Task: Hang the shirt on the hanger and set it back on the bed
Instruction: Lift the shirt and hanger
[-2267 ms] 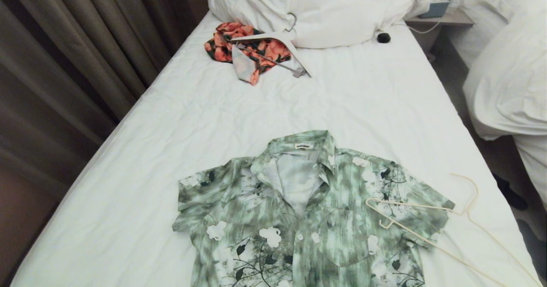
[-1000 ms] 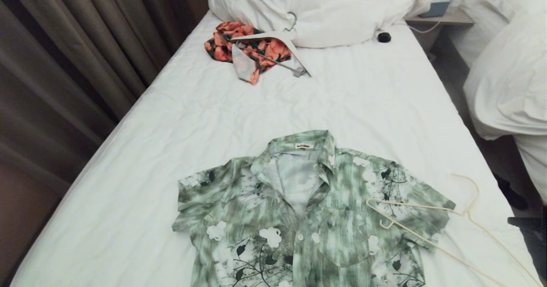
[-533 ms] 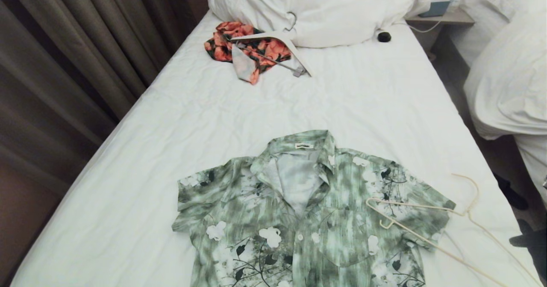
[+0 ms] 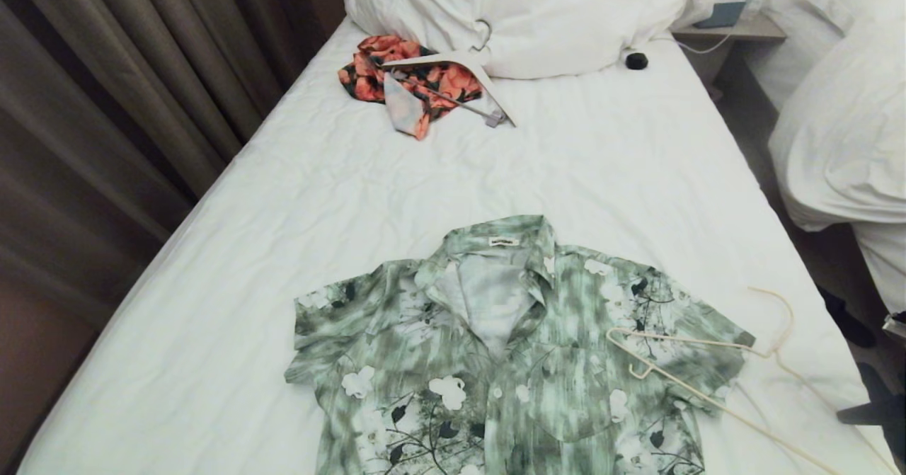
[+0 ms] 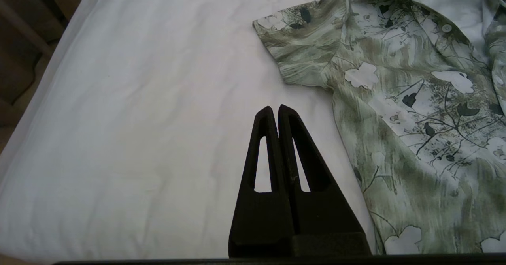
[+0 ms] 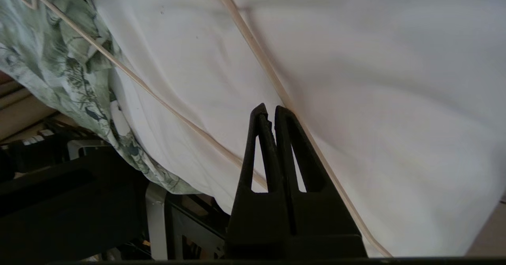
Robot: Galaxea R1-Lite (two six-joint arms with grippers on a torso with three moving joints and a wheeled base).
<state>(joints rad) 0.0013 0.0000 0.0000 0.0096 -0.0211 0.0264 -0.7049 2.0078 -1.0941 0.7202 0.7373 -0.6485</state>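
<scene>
The head camera looks down along the bed [image 4: 538, 163] toward twelve o'clock. Both wrist cameras sit close, sharing the shirt [image 4: 495, 362].

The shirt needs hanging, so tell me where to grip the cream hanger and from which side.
Probably grip the hanger on its thin arm over bare sheet near the bed edge, coming from the robot's right. Its far end lies on the shirt sleeve; the right gripper, shut, is beside that arm.

Hanger [image 4: 715, 383] on shirt's [image 4: 495, 362] right sleeve
</scene>
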